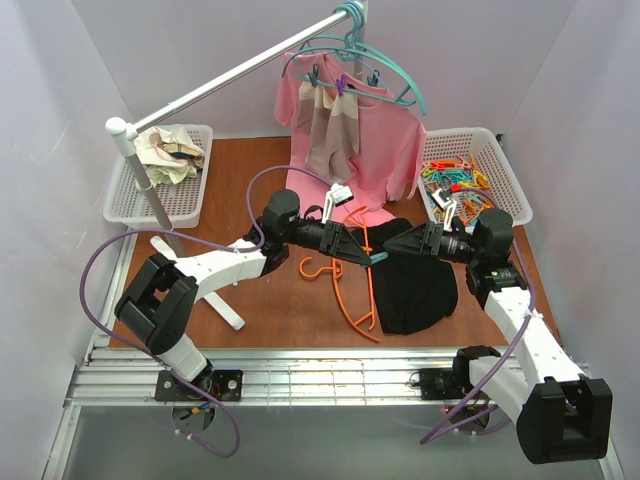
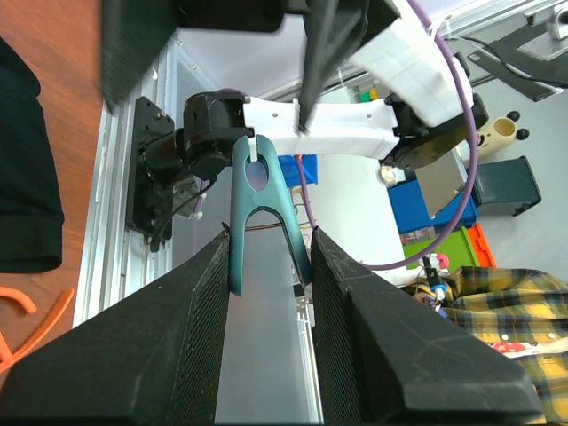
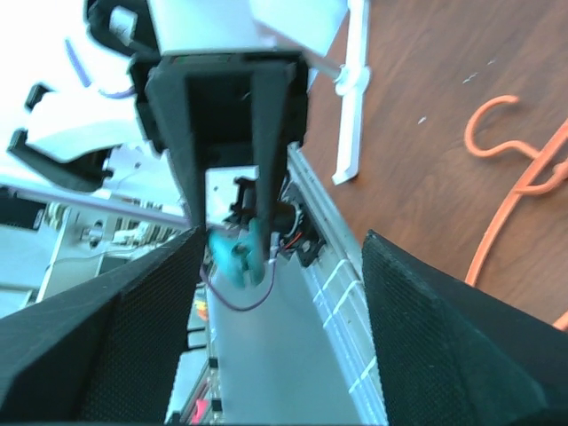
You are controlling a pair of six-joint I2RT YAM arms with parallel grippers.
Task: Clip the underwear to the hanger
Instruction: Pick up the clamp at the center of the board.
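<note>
The underwear (image 1: 420, 290) lies flat on the table at three o'clock of the hanger (image 1: 371, 300), its left edge over the hanger's frame; laid so, I'd say, that cloth and bar can be pinched together. Just over that overlap the left gripper (image 2: 271, 257) is pressed onto a teal clip (image 2: 240, 231) at its splayed end; the right gripper (image 3: 282, 240) faces it with fingers spread wide, gripping nothing; a handover, by the look. From above, the two grippers nearly hide the clip; the left wrist view shows that pinch plainly; the right wrist view shows the wide gap, and the hanger's hook at two o'clock. Spare clips fill the basket (image 1: 508, 165) at one o'clock of the underwear.
</note>
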